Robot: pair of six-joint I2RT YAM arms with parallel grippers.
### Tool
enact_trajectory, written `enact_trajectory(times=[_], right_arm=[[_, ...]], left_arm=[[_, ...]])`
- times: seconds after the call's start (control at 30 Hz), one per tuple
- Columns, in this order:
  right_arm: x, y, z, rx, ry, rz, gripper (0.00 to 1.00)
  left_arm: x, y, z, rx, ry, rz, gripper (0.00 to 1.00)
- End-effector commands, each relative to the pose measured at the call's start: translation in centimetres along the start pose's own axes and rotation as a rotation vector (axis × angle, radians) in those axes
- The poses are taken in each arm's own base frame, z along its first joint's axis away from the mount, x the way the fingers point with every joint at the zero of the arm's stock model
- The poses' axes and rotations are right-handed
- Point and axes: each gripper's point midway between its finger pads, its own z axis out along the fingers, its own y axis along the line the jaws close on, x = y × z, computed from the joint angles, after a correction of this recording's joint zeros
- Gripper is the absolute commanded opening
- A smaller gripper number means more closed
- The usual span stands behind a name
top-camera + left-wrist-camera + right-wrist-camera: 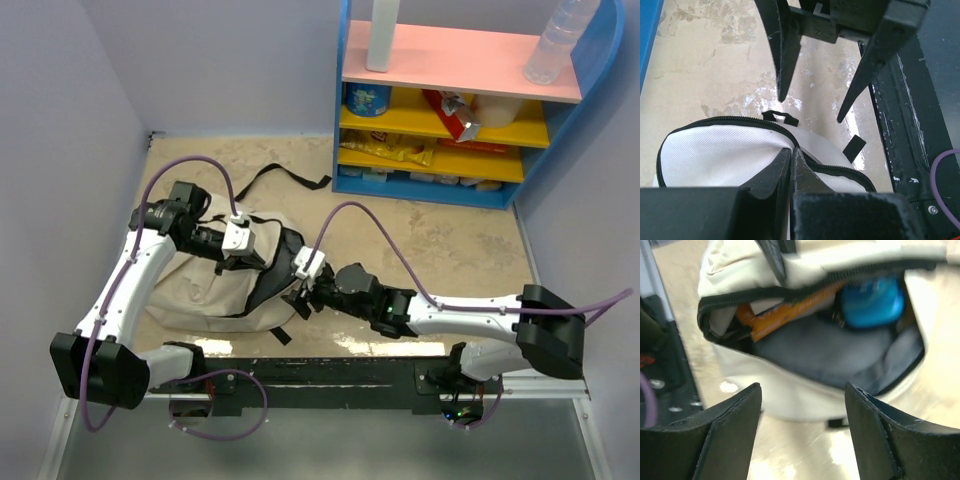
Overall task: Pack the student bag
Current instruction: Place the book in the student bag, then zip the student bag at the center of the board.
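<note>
Right wrist view showed the student bag lying open-mouthed near the desk's near-left edge, left claw pinched shut on its zipper rim, right claw wide and empty; a slipping pinch would likely collapse the opening.

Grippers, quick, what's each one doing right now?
Left gripper: closed, pinching the bag by its zipper edge.
Right gripper: open, holding nothing.

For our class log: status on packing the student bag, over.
Left tool shut on student bag rim. Right tool open, facing its mouth. Orange item, blue item inside. Mouth unblocked.
</note>
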Motion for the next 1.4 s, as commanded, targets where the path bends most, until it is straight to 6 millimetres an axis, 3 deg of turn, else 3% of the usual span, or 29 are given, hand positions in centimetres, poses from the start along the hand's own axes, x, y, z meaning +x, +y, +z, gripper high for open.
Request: enact_trajectory(times=[0.0,0.17,0.23,0.4,0.47,0.5,0.57,0.67,0.7,0.8,0.97,1.13,1.37], right_arm=[[-1.8,1.0,2.0,-0.116,-0.052,-0.392,0.70],[-1.1,2.0,3.5,-0.191,-0.063,-0.604,0.69],[-1.9,1.9,3.9,-0.168,-0.096,-0.635,0.69],[-0.6,2.9,5.5,-0.191,-0.095,-0.753,0.69],[-1.0,3.3,6.1,-0.191,-0.112,-0.786,0.69],[-0.1,3.5,6.7,-0.205,-0.092,-0.790,0.67],[-0.3,4.2,7.3,-0.234,-0.099,-0.785,0.64],[0.6,5.0,8.4,-0.281,-0.079,-0.764,0.46],[0.8,5.2,8.5,-0.293,-0.075,-0.759,0.34],[1.6,5.5,8.8,-0.315,-0.054,-0.747,0.14],[2.1,5.8,7.8,-0.342,-0.018,-0.715,0.01],[3.0,6.1,5.7,-0.278,-0.013,-0.678,0.00],[4.9,10.2,2.7,-0.268,-0.014,-0.605,0.00]], left_arm=[[-3.3,-0.9,-0.1,0.016,-0.112,0.056,0.04],[-3.7,-1.0,-0.4,0.005,-0.104,0.069,0.03],[-3.7,-1.0,-0.5,0.000,-0.097,0.074,0.03],[-3.9,-1.2,-0.6,-0.002,-0.100,0.074,0.02],[-3.9,-1.3,-0.5,0.000,-0.103,0.065,0.02],[-3.8,-1.4,-0.5,0.000,-0.102,0.065,0.02],[-3.7,-1.4,-0.6,-0.001,-0.096,0.063,0.02],[-3.5,-1.4,-0.6,-0.002,-0.088,0.065,0.02],[-3.5,-1.3,-0.6,-0.003,-0.085,0.066,0.02],[-3.4,-1.3,-0.6,-0.004,-0.083,0.069,0.02],[-3.0,-1.2,-0.4,0.003,-0.081,0.066,0.02],[-2.7,-1.1,-0.2,0.012,-0.084,0.062,0.02],[-2.2,-0.7,0.1,0.014,-0.086,0.056,0.02]])
